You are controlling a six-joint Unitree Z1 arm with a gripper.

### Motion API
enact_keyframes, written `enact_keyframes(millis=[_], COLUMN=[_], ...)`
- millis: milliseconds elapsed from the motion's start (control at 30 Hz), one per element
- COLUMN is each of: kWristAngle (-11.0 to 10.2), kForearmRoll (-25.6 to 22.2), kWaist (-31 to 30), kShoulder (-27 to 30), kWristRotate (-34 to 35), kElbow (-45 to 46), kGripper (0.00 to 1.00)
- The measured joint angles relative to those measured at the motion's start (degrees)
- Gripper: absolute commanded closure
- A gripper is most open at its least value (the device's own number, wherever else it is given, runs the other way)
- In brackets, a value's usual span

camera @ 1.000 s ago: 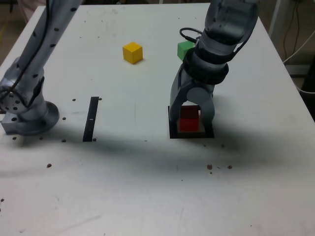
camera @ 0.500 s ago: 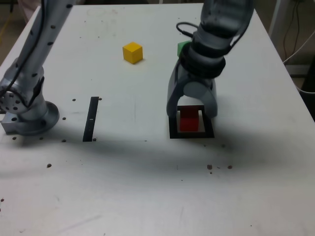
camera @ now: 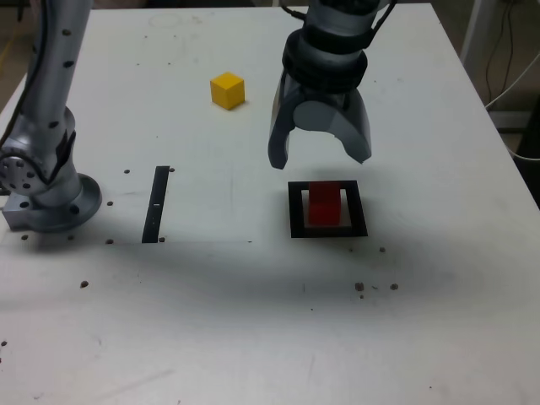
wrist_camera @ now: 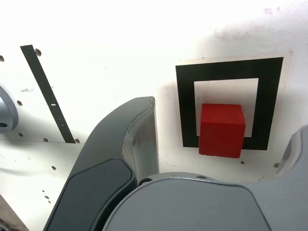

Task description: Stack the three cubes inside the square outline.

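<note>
A Unitree Z1 arm's gripper (camera: pixel 321 158) hangs above a white table (camera: pixel 253 321) with its jaws spread and nothing between them. Just below it, the red cube (camera: pixel 324 203) sits alone inside the square outline (camera: pixel 295 211); the wrist view shows the cube (wrist_camera: pixel 222 130) resting on the white centre with one edge overlapping the black frame (wrist_camera: pixel 186 103). The yellow cube (camera: pixel 227 90) stands well apart, toward the far side of the table. A thin black strip (camera: pixel 156 203) lies flat toward the exterior view's left, beside the arm's base (camera: pixel 51 202).
</note>
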State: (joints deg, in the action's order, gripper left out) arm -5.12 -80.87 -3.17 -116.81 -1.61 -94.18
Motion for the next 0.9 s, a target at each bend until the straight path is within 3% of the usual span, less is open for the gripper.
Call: enact_keyframes(millis=[567,900], kWristAngle=[-1.8,-3.7], kForearmRoll=[1.3,3.0], kWaist=[8.5,20.9], kShoulder=[5.6,6.7], kWristRotate=[-2.4,-8.9], kElbow=[8.8,12.9], kGripper=[0.01,0.01])
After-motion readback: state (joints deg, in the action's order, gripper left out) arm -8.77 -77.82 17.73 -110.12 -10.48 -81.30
